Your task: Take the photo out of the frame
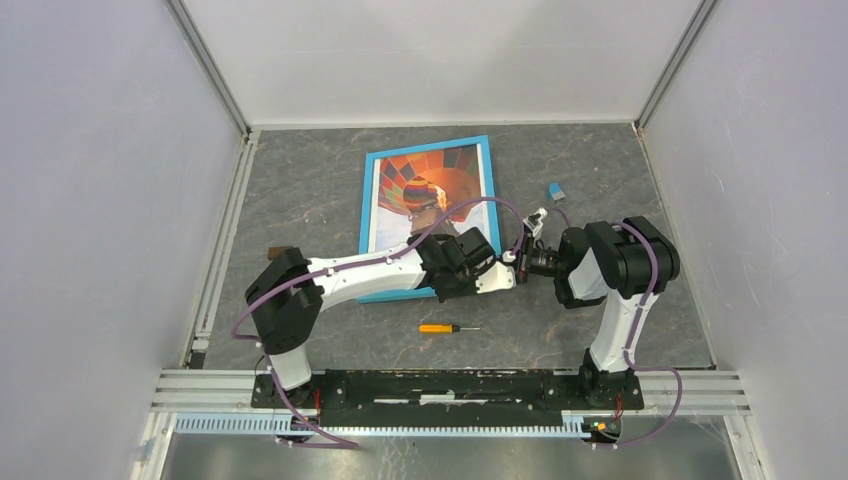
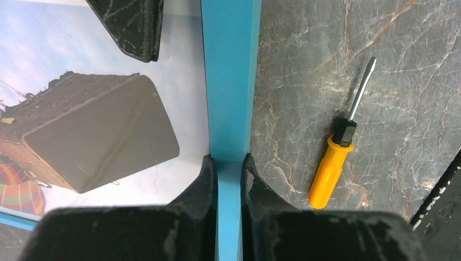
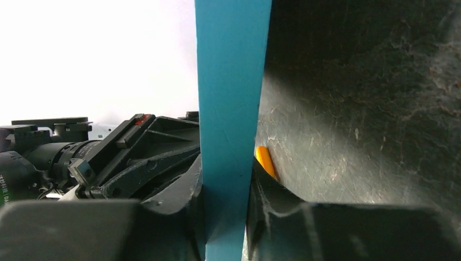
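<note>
The frame (image 1: pixel 427 147), thin and bright blue, lies in the middle of the table with the photo (image 1: pixel 425 190) of the orange balloon facing up. My left gripper (image 1: pixel 458 280) is shut on the frame's near border, close to its near right corner. In the left wrist view the blue border (image 2: pixel 231 81) runs between my fingers (image 2: pixel 206 179), with the photo's wicker basket (image 2: pixel 92 130) to the left. My right gripper (image 1: pixel 515 258) is shut on the frame's right border beside the left gripper. In the right wrist view the border (image 3: pixel 231 98) sits clamped between the jaws.
A screwdriver (image 1: pixel 447 327) with an orange handle lies on the table just in front of the frame; it also shows in the left wrist view (image 2: pixel 337 157). A small blue item (image 1: pixel 556 189) lies at the right. A small brown object (image 1: pixel 278 250) sits behind the left arm.
</note>
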You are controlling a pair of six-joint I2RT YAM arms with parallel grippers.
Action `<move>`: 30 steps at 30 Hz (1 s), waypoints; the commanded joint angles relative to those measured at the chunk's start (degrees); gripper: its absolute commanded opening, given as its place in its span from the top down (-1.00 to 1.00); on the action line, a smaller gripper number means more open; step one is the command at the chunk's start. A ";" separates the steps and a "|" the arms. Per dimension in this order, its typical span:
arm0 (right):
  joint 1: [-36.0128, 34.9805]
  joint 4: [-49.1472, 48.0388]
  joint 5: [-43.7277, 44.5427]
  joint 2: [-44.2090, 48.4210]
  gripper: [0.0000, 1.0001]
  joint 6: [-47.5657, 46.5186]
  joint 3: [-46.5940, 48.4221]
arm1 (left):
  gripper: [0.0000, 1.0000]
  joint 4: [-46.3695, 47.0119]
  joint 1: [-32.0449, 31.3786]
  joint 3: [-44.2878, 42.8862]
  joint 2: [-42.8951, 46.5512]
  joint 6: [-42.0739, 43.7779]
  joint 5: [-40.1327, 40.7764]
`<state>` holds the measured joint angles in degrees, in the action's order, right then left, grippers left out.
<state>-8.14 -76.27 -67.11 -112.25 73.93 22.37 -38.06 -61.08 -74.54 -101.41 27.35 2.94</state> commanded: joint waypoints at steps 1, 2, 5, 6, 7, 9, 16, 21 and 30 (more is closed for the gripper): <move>-1.69 -6.72 -3.92 1.40 0.64 -0.07 0.80 | 0.83 5.93 0.15 -0.79 2.68 0.65 1.59; -1.63 -6.15 -4.06 2.02 0.77 -0.50 1.30 | 0.61 5.63 0.18 -0.94 3.06 0.49 2.04; -1.38 -4.20 -4.08 4.37 1.00 -1.77 2.61 | -0.07 3.68 1.05 -2.27 4.68 -0.04 2.26; -1.26 -3.10 -4.18 5.46 1.00 -2.46 3.20 | -0.24 2.54 1.78 -3.02 5.48 -0.28 1.65; -1.16 -2.42 -4.21 6.67 1.00 -2.85 3.60 | -0.39 1.33 2.65 -4.08 6.11 -0.72 0.97; -0.89 -0.76 -3.87 8.48 1.00 -4.05 4.44 | -0.61 -1.44 4.96 -6.36 8.14 -1.84 -1.17; 0.07 30.47 -1.96 14.37 1.00 -25.82 10.34 | -1.00 -7.75 15.69 -11.19 16.61 -6.81 -10.57; 0.07 69.68 7.02 16.09 1.00 -54.40 23.02 | -1.00 -8.23 24.12 -9.41 21.57 -9.77 -14.91; 0.05 90.95 14.74 15.79 1.00 -66.02 42.99 | -1.00 -7.40 31.04 -3.03 29.28 -10.56 -15.15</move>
<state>-8.40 9.34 -61.10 -99.63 27.44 54.33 -45.15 -32.03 -79.44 -75.64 19.27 -10.28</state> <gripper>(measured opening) 0.318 0.995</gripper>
